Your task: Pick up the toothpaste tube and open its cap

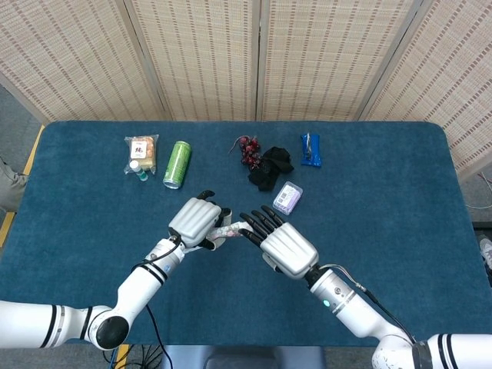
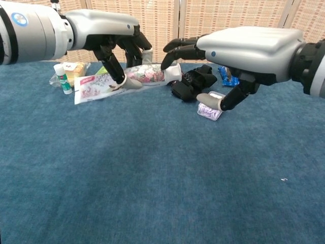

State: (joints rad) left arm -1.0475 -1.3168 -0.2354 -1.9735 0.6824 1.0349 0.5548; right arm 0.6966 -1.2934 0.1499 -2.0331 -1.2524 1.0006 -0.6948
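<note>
Two hands meet at frame centre above the blue table (image 1: 400,200). Left hand (image 1: 196,221) grips the toothpaste tube (image 2: 122,80) mid-body, holding it roughly level off the surface, cap (image 2: 173,72) pointing toward frame right. Right hand (image 1: 284,244) has fingertips (image 2: 170,55) curled down onto the cap, thumb spread below; firm pinch cannot be confirmed. Green can (image 1: 177,164), snack bag (image 1: 141,151), black cloth (image 1: 270,167) and small lilac box (image 1: 287,197) lie beyond, upper frame.
</note>
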